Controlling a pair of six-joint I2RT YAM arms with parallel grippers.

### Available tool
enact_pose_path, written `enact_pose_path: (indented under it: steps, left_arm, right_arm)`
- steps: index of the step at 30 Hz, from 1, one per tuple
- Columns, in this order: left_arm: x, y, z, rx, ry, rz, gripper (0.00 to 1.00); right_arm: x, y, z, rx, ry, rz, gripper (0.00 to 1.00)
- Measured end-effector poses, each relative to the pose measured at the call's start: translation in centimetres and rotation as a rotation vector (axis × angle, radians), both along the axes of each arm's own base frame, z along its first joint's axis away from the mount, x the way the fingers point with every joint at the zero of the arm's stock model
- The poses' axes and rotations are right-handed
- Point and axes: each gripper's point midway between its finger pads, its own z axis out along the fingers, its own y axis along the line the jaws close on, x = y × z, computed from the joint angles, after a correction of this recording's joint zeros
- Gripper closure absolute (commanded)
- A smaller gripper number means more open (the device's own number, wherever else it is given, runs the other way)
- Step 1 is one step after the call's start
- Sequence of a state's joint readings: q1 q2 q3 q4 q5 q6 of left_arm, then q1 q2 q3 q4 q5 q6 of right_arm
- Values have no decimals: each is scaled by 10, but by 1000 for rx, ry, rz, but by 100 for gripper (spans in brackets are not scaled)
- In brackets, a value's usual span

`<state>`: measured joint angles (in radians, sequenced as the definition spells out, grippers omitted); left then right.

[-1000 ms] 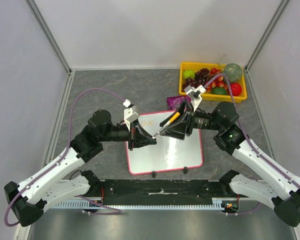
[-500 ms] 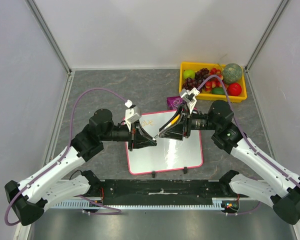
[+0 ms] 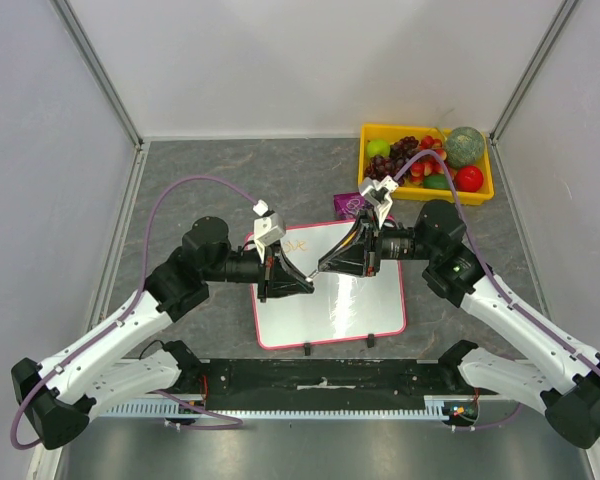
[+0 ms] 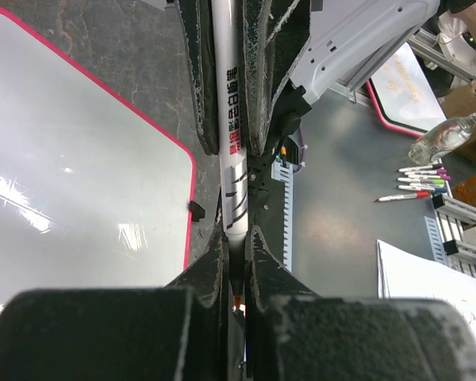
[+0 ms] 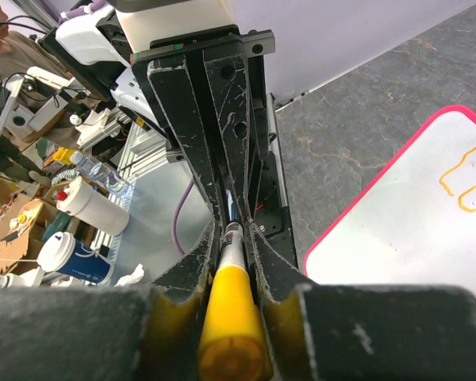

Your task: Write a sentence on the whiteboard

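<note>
The whiteboard (image 3: 330,305), white with a pink-red frame, lies flat in the middle of the table. Above it my two grippers meet tip to tip on one marker (image 3: 318,271). My left gripper (image 3: 300,283) is shut on the marker's white printed barrel (image 4: 231,135). My right gripper (image 3: 334,264) is shut on its yellow cap (image 5: 230,317). Of the sentence, only a few orange letters (image 5: 462,184) show, at the board's far left corner (image 3: 296,243). The marker's tip is hidden between the fingers.
A yellow tray (image 3: 364,160) of fruit stands at the back right. A small purple object (image 3: 350,204) lies just beyond the board's far edge. The board's two black feet (image 3: 307,348) face the arm bases. Walls enclose the table on three sides.
My right gripper, open around the marker's cap a second ago, has closed on it and come down a little. The left gripper has kept its grip and barely moved.
</note>
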<state>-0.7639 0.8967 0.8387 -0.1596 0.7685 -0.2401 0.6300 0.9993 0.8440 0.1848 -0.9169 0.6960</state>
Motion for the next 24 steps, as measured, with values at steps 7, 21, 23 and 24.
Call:
enact_pose_path:
  steps: [7,21,23,24]
  left_arm:
    - [1,1,-4,17,18,11,33]
    - [71,45,-41,154,86,571,8]
    - [84,65,-50,176,107,701,7]
    - [91,78,-55,184,120,769,7]
  right_arm:
    - [1,-1,-8,-27,-7,-5,100]
    - [35,-22,-45,-200,-12,-281,100]
    - [41,-27,-47,-219,-24,-331,100]
    - [43,-30,-49,-228,-28,-355,100]
